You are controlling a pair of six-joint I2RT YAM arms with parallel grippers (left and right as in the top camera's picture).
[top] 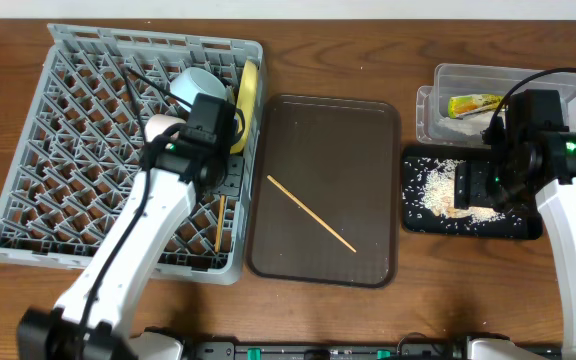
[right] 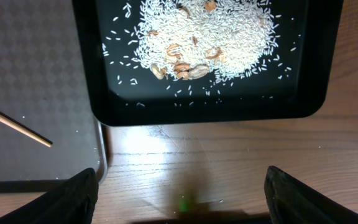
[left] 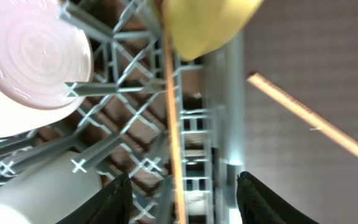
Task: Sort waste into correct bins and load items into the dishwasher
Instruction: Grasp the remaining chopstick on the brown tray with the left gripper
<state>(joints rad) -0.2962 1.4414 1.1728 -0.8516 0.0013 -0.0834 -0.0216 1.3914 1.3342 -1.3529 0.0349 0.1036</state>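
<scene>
One chopstick is not put away yet. It lies on the brown serving tray in the middle of the table. Its long side runs on a slant, from the upper left of the tray down to the lower right. Both ends look alike from above, so I cannot tell tip from top.

The other chopstick is already in the dish rack, near the rack's lower right side. It runs almost straight up and down in the overhead view.

Also in the rack are the yellow plate, standing on its edge, the light-blue bowl and a white cup. I cannot pick out the white bowl for sure.

The snack wrapper sits in the clear tub at the upper right. The rice and scraps lie in the black tray just below the tub. I cannot find the tissue.

So most of the job looks done.

The left gripper hangs over the rack's right side. Its jaws are partly open and hold nothing, and the rack chopstick runs between them without being squeezed.

The right gripper is over the black tray, wide apart and also empty.
</scene>
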